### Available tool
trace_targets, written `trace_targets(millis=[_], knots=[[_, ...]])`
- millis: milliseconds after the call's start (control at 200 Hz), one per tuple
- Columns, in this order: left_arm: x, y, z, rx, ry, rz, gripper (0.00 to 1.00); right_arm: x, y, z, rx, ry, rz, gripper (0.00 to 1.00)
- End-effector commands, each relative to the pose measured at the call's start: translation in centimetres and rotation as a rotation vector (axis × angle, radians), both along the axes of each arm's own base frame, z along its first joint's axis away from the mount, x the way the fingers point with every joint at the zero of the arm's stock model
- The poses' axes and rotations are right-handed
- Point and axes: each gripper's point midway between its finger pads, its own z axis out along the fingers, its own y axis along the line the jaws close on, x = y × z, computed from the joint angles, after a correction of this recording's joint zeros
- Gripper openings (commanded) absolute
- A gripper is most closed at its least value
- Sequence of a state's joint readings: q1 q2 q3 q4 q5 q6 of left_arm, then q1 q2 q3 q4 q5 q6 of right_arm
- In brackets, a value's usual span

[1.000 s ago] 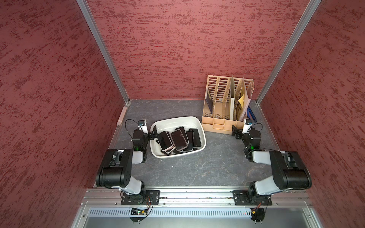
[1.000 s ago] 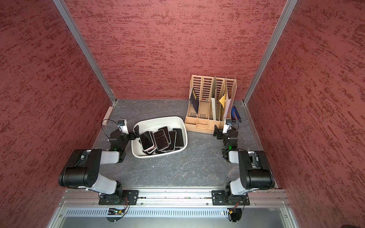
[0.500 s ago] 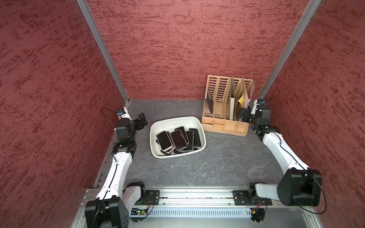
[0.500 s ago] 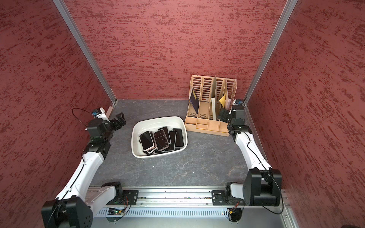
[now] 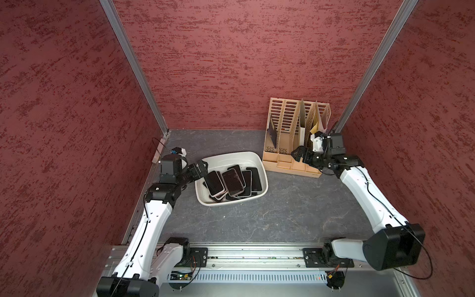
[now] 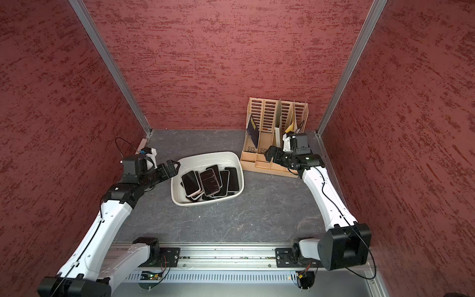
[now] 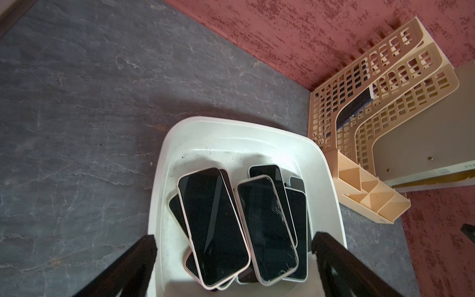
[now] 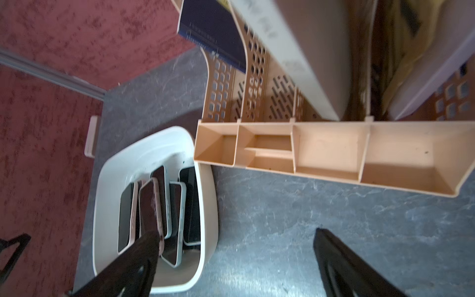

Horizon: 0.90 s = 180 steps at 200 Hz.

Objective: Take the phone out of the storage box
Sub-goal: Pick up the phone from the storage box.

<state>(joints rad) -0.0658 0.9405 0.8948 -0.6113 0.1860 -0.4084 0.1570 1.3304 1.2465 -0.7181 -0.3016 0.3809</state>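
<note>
My left gripper [image 5: 201, 167] is spread as wide as it goes and has hold of nothing. In both top views it sits at the left end of the storage box [image 5: 228, 158], right at the rim, and I can't tell whether it touches. From the left wrist camera its black fingers [image 7: 138, 259] stand either side of the near end of the box [image 7: 231, 133], with the heap of phones [image 7: 298, 221] between and beyond them.

My right gripper [image 5: 299, 154] is just as wide open and just as empty. It is well away from the box, in front of the low front tray of the beige file organizer [image 5: 288, 120], which stands against the back wall at the right.

The white box lies on the grey table [image 5: 282, 218], closer to my left arm. Its far right corner comes close to the organizer's front corner; I can't say whether they meet.

All the phones are inside the box, flat, screens up and overlapping. Two lie on top, side by side: a pink-cased phone [image 7: 213, 226] nearer the left, and a cracked phone [image 7: 267, 228] beside it. Neither gripper touches a phone
</note>
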Motion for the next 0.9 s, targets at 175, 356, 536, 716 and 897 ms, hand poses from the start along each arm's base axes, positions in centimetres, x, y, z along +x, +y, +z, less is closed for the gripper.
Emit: trace_targets(millis=[175, 356, 536, 716, 897], knots=[[-3.2, 0.4, -3.4, 0.048, 0.190, 0.032, 1.00, -3.5, 5.1, -4.7, -0.145, 0.183, 0.173, 0.96], [-3.4, 1.0, -5.5, 0.072, 0.281, 0.056, 1.00, -3.8, 8.1, -7.3, -0.170, 0.232, 0.215, 0.92], [-3.0, 1.2, -7.5, 0.073, 0.369, 0.065, 1.00, -3.7, 9.7, -9.5, -0.205, 0.275, 0.241, 0.89], [-2.6, 1.1, -8.0, 0.067, 0.399, 0.056, 1.00, -3.2, 11.3, -9.9, -0.214, 0.278, 0.285, 0.87], [-2.6, 1.3, -8.9, 0.029, 0.441, 0.059, 1.00, -3.1, 13.7, -10.1, -0.254, 0.288, 0.363, 0.87]])
